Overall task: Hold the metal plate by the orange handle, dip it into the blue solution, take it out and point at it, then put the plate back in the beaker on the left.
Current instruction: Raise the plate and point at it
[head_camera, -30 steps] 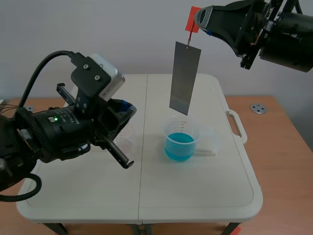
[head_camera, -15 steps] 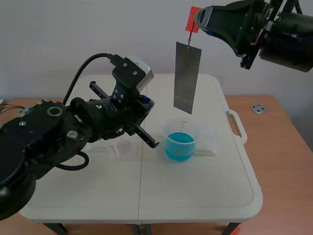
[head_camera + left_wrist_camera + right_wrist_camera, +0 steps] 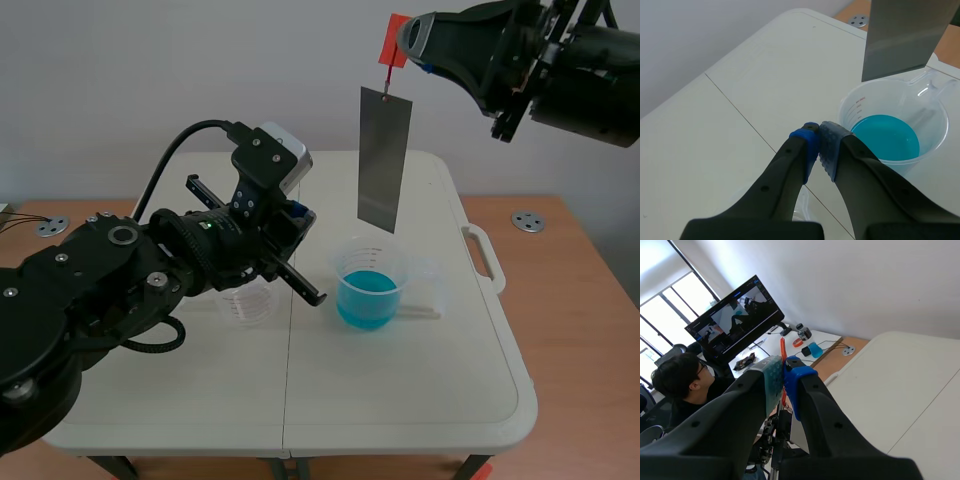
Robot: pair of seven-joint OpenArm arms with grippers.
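Metal plate [image 3: 384, 160] hangs just above blue-solution beaker [image 3: 370, 285], clear of liquid. Right gripper [image 3: 782, 375] pinches its orange handle [image 3: 393, 52]. Left gripper [image 3: 819, 137], pressed together, sits beside that beaker, aimed at plate: pointing step, likely. Next: carry plate to empty beaker [image 3: 248, 300] alongside.

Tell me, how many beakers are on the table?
2. The beaker of blue solution stands under the metal plate; the empty beaker sits left of it, partly hidden behind the left arm.

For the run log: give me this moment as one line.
right claw: shut on orange handle | metal plate: hanging above blue solution | left claw: shut, aimed toward plate, not touching | clear beaker: without plate
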